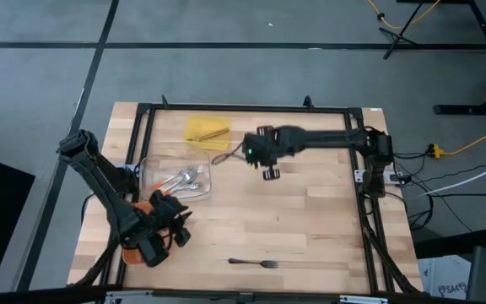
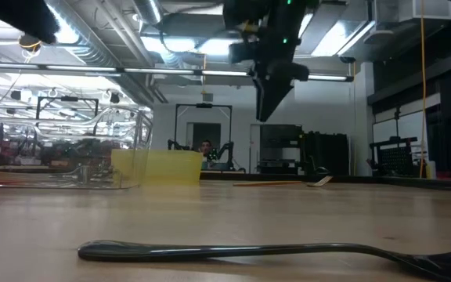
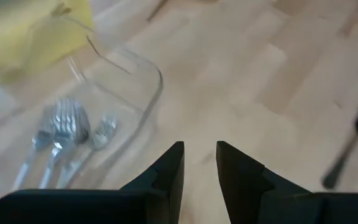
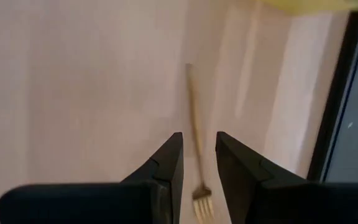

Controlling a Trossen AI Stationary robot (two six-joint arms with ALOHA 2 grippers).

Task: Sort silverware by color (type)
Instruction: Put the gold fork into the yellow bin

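Right gripper [image 4: 199,168] is up off the table, near the far middle of it, fingers parted by a narrow gap, nothing between them. Straight past the tips, on the bare wood, lies a tan wooden fork [image 4: 196,134], tines toward the gripper, handle running away toward the yellow tray [image 1: 205,130]; gripper is above it, not touching. Judgement: the fork is light, stiff, thin and flat to the board, so little to get under. Best pinch looks like across the narrow handle near mid-length, fingers square to it. Wood gives decent friction, but thin stock could pivot or snap if squeezed at the tines. The gap looks clearly wider than the handle, but alignment needs to be tight. Left gripper [image 3: 199,171] sits at the near left corner over an orange tray [image 1: 135,252], fingers likewise a little apart and empty. Silver forks [image 3: 61,127] are already in the clear tray [image 1: 202,184] beside it. One dark fork [image 1: 254,263] lies alone near the front edge, well apart from both grippers; thin and flat too, likely slicker than the wood.
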